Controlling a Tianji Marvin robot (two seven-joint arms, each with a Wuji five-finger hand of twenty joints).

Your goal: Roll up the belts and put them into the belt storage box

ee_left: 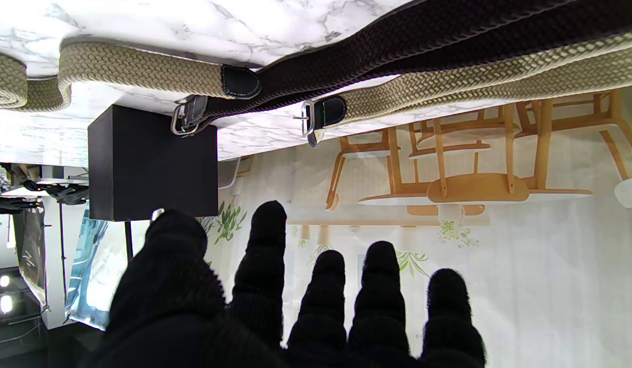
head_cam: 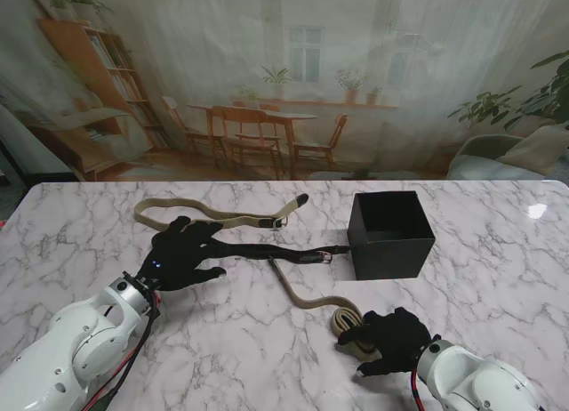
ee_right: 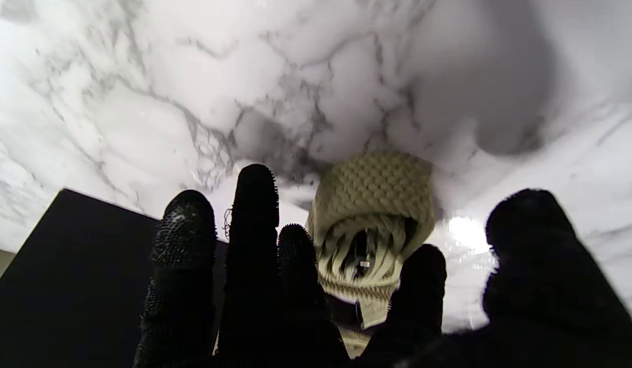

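A white marble tabletop (head_cam: 498,278) with grey veining fills the near part of the room, and a bright spot of light glints near its far right corner. Behind its far edge hangs a printed backdrop (head_cam: 400,64) showing a sunlit room: a wooden dining table with chairs (head_cam: 258,135) in the middle, a bookshelf (head_cam: 98,64) at the left, potted plants on a windowsill (head_cam: 351,82), and a leafy plant beside a pale armchair (head_cam: 502,149) at the right.
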